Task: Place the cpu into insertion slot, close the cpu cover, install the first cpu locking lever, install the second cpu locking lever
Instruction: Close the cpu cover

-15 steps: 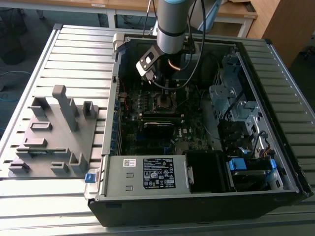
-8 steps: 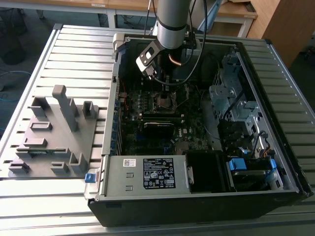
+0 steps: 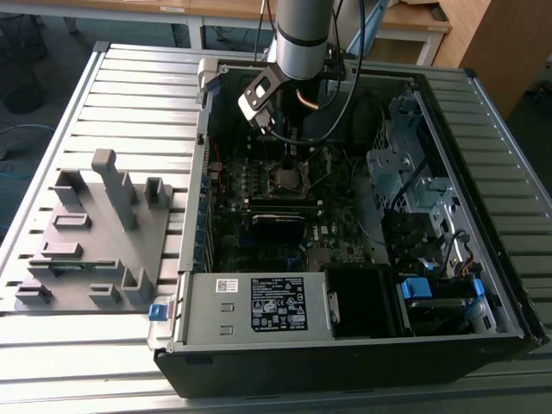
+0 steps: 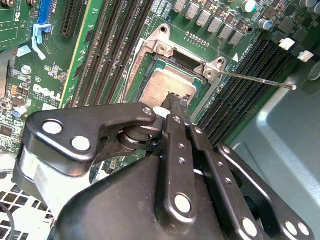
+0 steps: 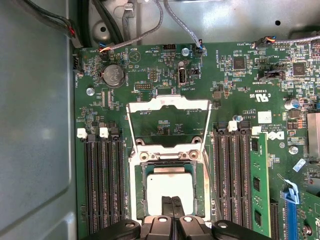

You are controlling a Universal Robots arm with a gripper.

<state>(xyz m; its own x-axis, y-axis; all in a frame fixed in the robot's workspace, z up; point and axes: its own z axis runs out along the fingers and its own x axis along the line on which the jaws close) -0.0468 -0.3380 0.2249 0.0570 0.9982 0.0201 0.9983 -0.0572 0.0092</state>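
Although its two black fingers are pressed together with nothing visible between them, the pincer (image 5: 172,204) hangs right over the cpu (image 5: 167,181), its narrow tips over the chip's near edge; I cannot tell whether they touch the metal. In the second wrist view the pincer (image 4: 175,101) shows jointed, matte black links with bright rivets, tapering to that same closed point. The cpu is a flat square with a dull, faintly brushed silver-grey top, and it seems to lie level inside the insertion slot (image 5: 141,192), whose dark frame shows around it on all sides, so the first step looks done or nearly so. The cpu cover (image 5: 167,104), a thin silvery frame plate with a large square cut-out, stands swung open beyond the slot and is not yet down over the chip. One locking lever (image 4: 255,80), a slim shiny wire rod, juts free over the long black memory slots (image 5: 102,185), so by my judgement closing the cover and setting both levers remain. Around the socket spreads the green motherboard (image 5: 150,75), dense with small parts and carrying a round coin battery (image 5: 113,75). In the exterior view the grey arm (image 3: 302,34) reaches down into the open computer case (image 3: 483,95), which sits on a ribbed metal table (image 3: 129,86).
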